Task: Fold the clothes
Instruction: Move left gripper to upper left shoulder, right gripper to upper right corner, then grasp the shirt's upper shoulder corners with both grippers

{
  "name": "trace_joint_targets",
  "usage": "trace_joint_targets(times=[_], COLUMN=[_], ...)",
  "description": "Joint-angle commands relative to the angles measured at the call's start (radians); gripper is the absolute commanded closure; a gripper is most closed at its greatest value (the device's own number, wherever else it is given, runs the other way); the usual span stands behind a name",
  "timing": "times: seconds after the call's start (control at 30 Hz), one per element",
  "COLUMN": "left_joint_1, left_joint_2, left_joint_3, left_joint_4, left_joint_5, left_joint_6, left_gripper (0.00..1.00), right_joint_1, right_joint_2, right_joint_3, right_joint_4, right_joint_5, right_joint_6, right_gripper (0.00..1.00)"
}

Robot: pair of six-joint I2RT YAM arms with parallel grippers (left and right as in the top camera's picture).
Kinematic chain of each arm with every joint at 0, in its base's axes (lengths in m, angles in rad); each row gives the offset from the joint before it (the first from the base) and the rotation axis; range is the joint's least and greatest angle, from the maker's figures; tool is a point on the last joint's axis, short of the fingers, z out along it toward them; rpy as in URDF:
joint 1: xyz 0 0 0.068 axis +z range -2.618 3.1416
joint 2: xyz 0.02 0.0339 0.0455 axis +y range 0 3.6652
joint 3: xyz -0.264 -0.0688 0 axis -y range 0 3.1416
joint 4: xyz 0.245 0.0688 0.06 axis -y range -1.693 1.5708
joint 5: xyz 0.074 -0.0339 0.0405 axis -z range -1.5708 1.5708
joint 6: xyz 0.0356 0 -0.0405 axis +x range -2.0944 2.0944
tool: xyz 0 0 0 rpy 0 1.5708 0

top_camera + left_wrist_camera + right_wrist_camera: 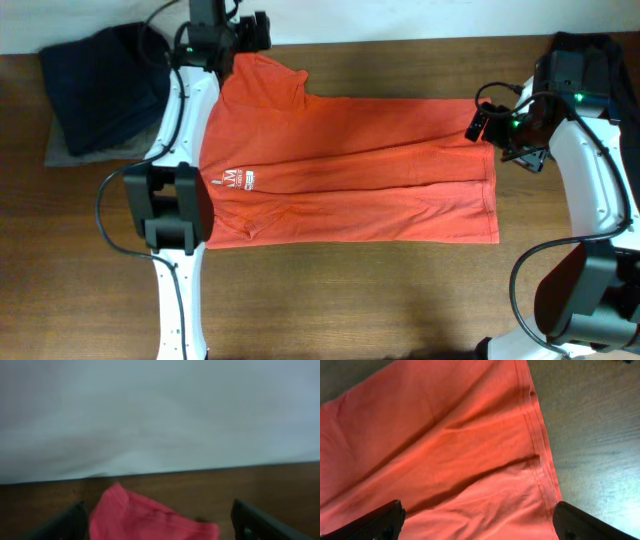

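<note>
Wooden table [400, 300] carries the T-shirt [380, 190], neck end hidden beneath the left arm [185, 110]; left hand [160, 516] and right hand [479, 517] both released.

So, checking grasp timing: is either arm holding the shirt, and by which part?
Nothing is held. Both jaws stand open: left at a sleeve of the shirt, right over its hem.

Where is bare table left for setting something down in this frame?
Free: the near table strip below the T-shirt, between both arm bases; the far strip above it. Crowded: far-left corner, dark clothes pile beside the left arm.
</note>
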Motion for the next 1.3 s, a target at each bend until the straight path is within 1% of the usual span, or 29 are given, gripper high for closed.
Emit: trace_joint_targets(times=[0.0,0.03,0.07,0.33,0.43,0.77,0.9,1.27], left_joint_1=[0.003,0.005,0.005,0.009,0.019,0.029,0.029,0.031], left_joint_2=[0.055,0.061,0.072,0.127,0.144,0.161,0.177,0.218], left_joint_3=[0.025,0.025,0.025,0.025,0.025,0.019,0.019,0.019], left_joint_4=[0.029,0.038,0.049,0.108,0.105,0.078,0.08,0.078], left_joint_5=[-0.012,-0.011,-0.011,-0.016,-0.08,-0.078,-0.077,-0.075], left_joint_6=[0.105,0.112,0.12,0.126,0.138,0.15,0.156,0.156], left_gripper=[0.11,0.16,0.17,0.17,0.17,0.17,0.21,0.21], right_joint_1=[0.005,0.005,0.005,0.016,0.047,0.103,0.105,0.105], right_joint_2=[0.021,0.026,0.035,0.099,0.111,0.114,0.114,0.114], right_joint_3=[-0.006,-0.006,-0.006,-0.006,-0.012,-0.012,-0.012,-0.012], right_joint_4=[-0.01,-0.011,-0.01,-0.022,-0.026,0.005,0.003,-0.005], right_joint_5=[-0.006,-0.005,-0.006,-0.028,-0.027,-0.027,-0.027,-0.024], right_joint_6=[-0.01,-0.01,-0.01,-0.01,-0.011,-0.011,-0.01,-0.011], right_gripper=[0.01,0.01,0.01,0.01,0.01,0.01,0.01,0.01])
